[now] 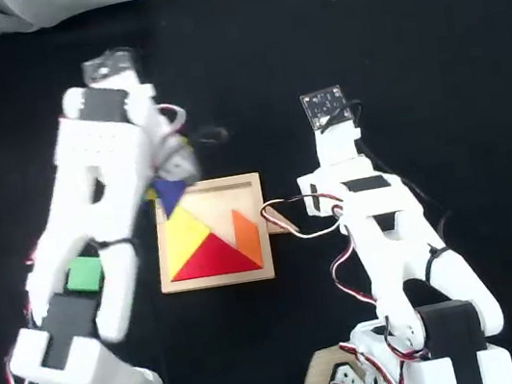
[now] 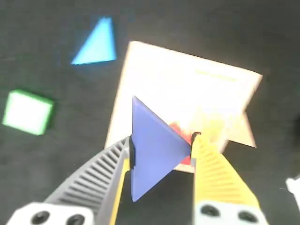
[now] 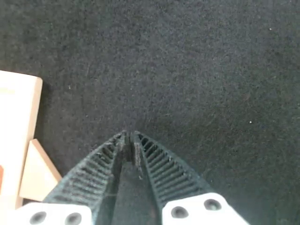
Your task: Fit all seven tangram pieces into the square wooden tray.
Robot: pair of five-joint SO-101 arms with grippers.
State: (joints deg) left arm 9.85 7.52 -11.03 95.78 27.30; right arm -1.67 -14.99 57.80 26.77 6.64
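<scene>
3 pieces (image 1: 209, 250) in wooden tray (image 1: 241, 192)

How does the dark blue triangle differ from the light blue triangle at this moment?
The dark blue triangle is held in the left claw, raised off the table; the light blue triangle lies flat and free on the black cloth. The dark blue triangle is at the corner of the tray; the light blue triangle lies apart from the tray. Both are triangles, and neither is in the tray yet.
</scene>
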